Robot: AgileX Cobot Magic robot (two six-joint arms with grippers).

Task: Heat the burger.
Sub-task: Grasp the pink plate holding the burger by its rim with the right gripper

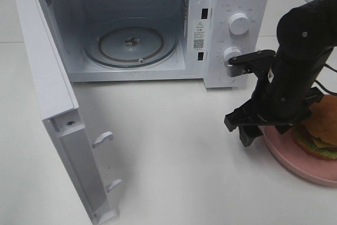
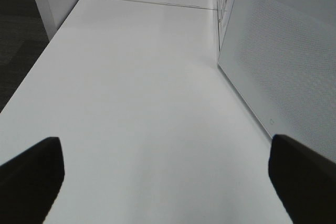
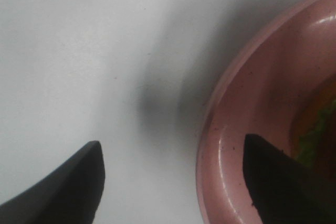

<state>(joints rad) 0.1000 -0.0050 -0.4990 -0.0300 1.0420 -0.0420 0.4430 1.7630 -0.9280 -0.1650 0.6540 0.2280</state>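
Observation:
The burger lies on a pink plate at the right edge of the table, partly hidden by my right arm. My right gripper hangs over the plate's near-left rim. In the right wrist view this gripper is open: one finger stands over the table and the other over the plate, with the rim between them. A sliver of the burger shows at that view's edge. My left gripper is open over bare table beside the microwave's door.
The white microwave stands at the back with its door swung wide open to the left. Its glass turntable carries nothing. Two knobs face front, close to my right arm.

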